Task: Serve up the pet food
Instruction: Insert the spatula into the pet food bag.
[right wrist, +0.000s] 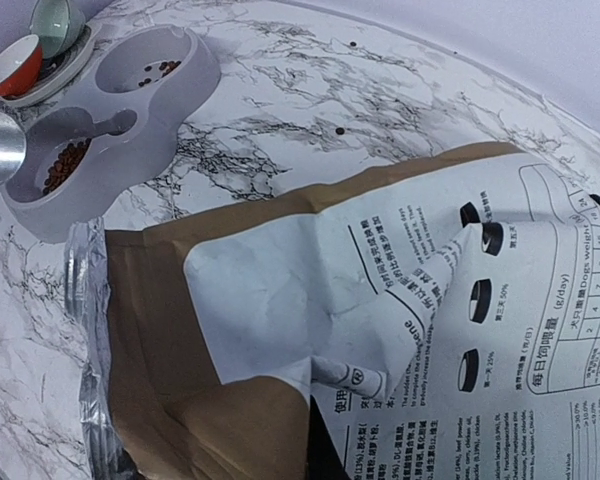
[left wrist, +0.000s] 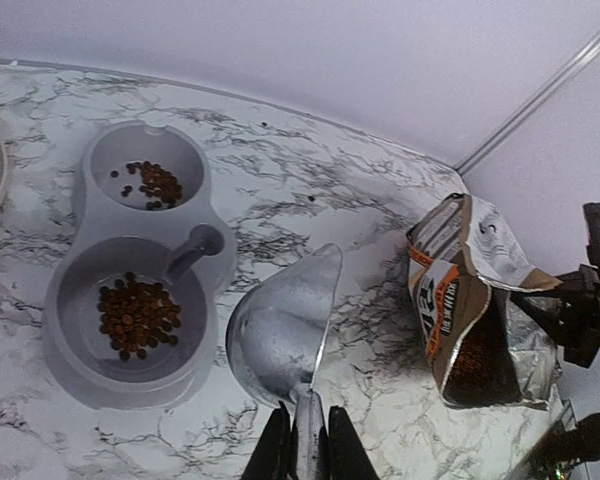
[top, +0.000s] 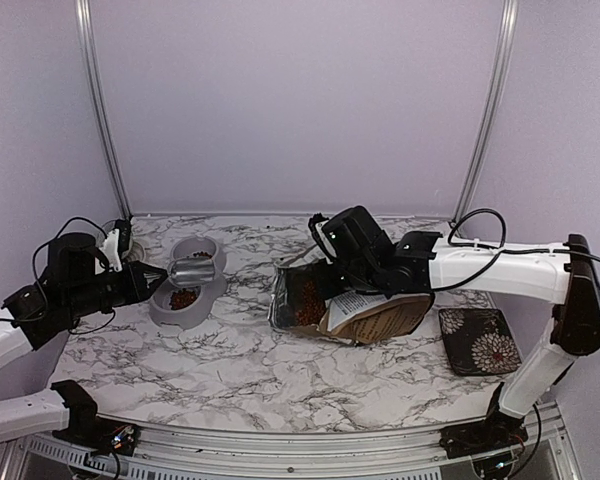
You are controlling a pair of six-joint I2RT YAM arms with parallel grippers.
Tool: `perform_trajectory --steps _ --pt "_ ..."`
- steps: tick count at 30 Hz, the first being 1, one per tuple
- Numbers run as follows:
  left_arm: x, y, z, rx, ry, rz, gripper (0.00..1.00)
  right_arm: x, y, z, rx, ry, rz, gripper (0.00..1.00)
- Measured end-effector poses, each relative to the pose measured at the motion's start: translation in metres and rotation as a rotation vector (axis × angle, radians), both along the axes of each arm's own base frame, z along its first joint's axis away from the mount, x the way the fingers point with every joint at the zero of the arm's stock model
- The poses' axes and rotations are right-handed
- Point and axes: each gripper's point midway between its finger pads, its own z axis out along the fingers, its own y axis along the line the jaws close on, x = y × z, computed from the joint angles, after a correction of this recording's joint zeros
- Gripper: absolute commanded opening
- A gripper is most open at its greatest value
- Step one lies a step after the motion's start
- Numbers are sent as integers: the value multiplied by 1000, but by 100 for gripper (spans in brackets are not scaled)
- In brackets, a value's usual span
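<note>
Kibble (top: 309, 300) could spill if the bag (left wrist: 460, 300) pinched in the shut right pincer (left wrist: 552, 300) sags as the left pincer's (left wrist: 305, 445) clamped scoop (left wrist: 280, 335) digs.

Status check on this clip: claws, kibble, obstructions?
Left claw shut on handle of empty metal scoop. Right claw shut on dog-food bag. Kibble in both wells of feeder. No obstruction seen.

The space is enclosed by plain pale-lilac walls (top: 300, 100), against which a left aluminium post (top: 98, 110) and a right aluminium post (top: 487, 110) are set at the back corners. The table (top: 230, 370) is finished in white marble pattern veined with dark grey and is edged at the near side by a metal rail (top: 310, 445). Everything is lit softly and evenly.
</note>
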Motion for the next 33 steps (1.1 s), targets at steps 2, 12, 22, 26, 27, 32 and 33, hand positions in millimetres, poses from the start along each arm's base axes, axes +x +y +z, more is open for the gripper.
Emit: perform_trajectory --steps 2,12,22,26,27,32,33 --pt "-6 -17 7 -41 -12 -86 0 0 2 0 -1 5 5 0" --pt "-37 -78 33 -168 -79 -406 0 -2 9 -8 -13 25 25 0" --pt "-52 -123 19 -176 -50 -562 0 0 13 -11 -36 33 28 0" --pt "-48 -135 -2 -137 -8 -555 0 0 13 -11 -38 32 26 0" --pt "-47 -136 -7 -126 3 -550 0 0 13 -11 -38 32 26 0" --pt "-37 -145 -28 -74 35 -502 0 0 12 -11 -39 32 26 0" --pt "-34 -147 -30 -67 34 -492 0 0 12 -11 -39 32 26 0"
